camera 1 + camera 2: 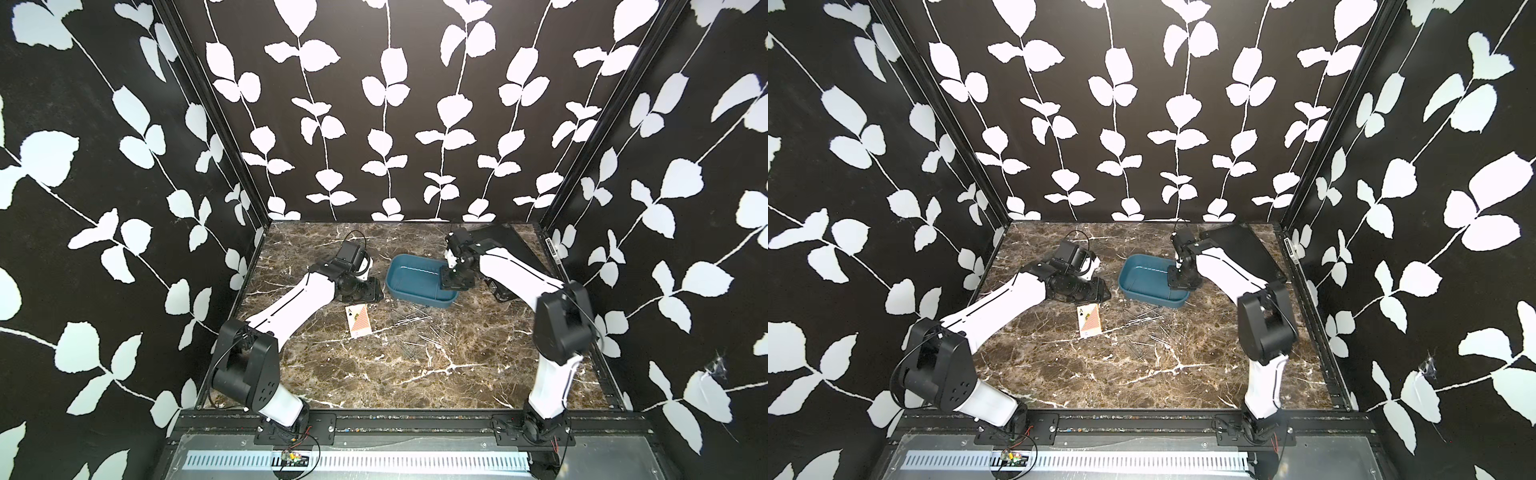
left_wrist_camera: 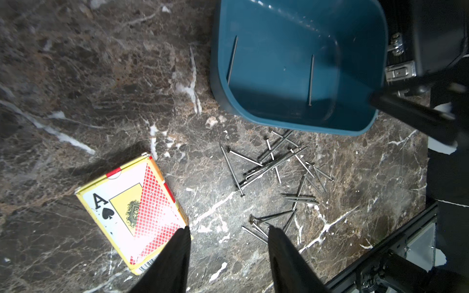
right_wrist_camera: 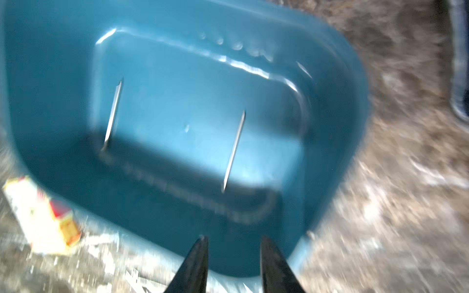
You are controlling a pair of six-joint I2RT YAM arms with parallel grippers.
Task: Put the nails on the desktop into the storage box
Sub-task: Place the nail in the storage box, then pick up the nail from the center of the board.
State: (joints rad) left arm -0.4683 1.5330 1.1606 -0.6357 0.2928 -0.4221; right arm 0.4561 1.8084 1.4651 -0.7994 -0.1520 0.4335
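Note:
The teal storage box stands on the marbled desktop, right of centre toward the back. Two nails lie on its floor. Several more nails are scattered on the desktop just in front of the box. My right gripper hangs open over the box's right end, with nothing between its fingers. My left gripper is open and empty above the desktop, left of the box, with the nearest nails by one fingertip.
A yellow and red playing-card pack lies flat left of the nails. A flat black case with metal latches sits at the back right, behind the right arm. Patterned walls enclose three sides.

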